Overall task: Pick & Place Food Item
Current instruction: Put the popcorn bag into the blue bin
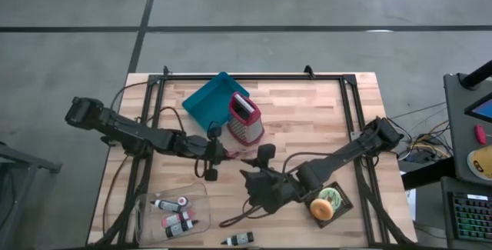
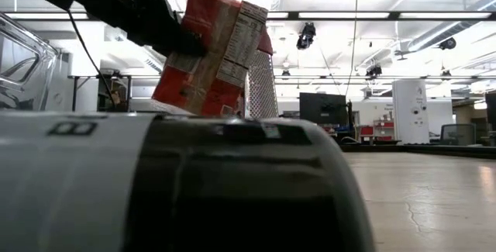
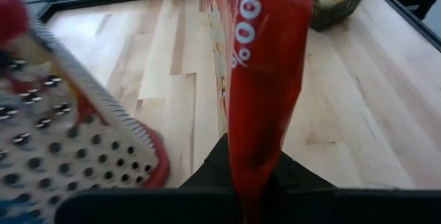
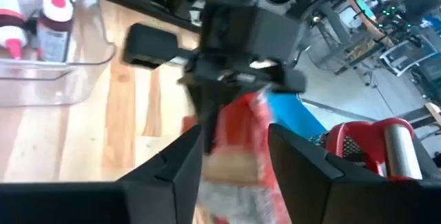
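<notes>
- The left gripper (image 1: pixel 221 151) was clamped on a red food packet (image 3: pixel 265 65), pinching it at one end, over the middle of the wooden desk (image 1: pixel 307 119).
- From desk height the packet (image 2: pixel 209 50) hung clear of the surface, tilted, with its printed nutrition panel facing the near side.
- The right gripper (image 4: pixel 234 158) sat just to the right of the packet, its two dark fingers (image 4: pixel 176 165) standing apart near the packet's upper end; whether they touched it I could not tell.
- A metal box grater (image 1: pixel 245 119) with a red rim stood just beyond the packet, on the far side, next to a teal tray (image 1: pixel 207 100) lying at an angle.
- Near the left front corner of the desk a clear plastic bin (image 1: pixel 173 211) held small bottles (image 1: pixel 178 221) with red and white caps; one more bottle (image 1: pixel 240 239) lay on the wood near the front edge.
- To the right, a small dark basket (image 1: pixel 330 201) held a round yellow item.
- A large dark and pale cylinder (image 2: pixel 170 182) blocked most of the desk-level view.
</notes>
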`<action>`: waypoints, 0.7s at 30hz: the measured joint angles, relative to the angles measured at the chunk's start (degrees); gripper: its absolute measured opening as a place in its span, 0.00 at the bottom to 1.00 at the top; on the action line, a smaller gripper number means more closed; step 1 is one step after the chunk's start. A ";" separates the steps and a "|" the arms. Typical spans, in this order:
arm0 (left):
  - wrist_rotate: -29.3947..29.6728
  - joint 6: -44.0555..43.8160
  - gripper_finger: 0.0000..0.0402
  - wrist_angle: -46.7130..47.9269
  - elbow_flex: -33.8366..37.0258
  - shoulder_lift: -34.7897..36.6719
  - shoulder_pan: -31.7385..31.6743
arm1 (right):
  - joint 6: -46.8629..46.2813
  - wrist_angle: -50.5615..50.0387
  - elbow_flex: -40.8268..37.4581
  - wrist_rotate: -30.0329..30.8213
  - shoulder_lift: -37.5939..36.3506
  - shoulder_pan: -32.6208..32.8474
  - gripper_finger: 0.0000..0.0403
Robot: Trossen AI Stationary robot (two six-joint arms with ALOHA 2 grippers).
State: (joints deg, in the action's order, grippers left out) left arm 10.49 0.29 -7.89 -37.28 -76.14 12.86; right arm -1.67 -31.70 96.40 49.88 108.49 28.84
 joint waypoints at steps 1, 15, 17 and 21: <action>0.45 0.02 0.04 0.93 0.00 0.89 0.00 | -0.05 -0.55 0.00 -0.02 0.00 0.31 0.42; 11.84 0.42 0.04 14.78 0.02 16.24 -0.04 | -7.39 -2.70 -3.29 -2.42 0.26 4.44 0.44; 13.31 0.35 0.04 16.80 0.02 18.22 -0.04 | -8.52 -2.93 -4.63 -2.49 0.33 4.84 0.44; 16.95 -0.37 0.04 20.58 0.04 21.44 -0.09 | -11.11 -2.49 -6.74 -2.44 0.36 5.49 0.44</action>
State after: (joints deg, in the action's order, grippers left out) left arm 27.44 -0.07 12.69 -37.23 -54.70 12.77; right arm -12.78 -34.19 89.66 47.44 108.84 34.33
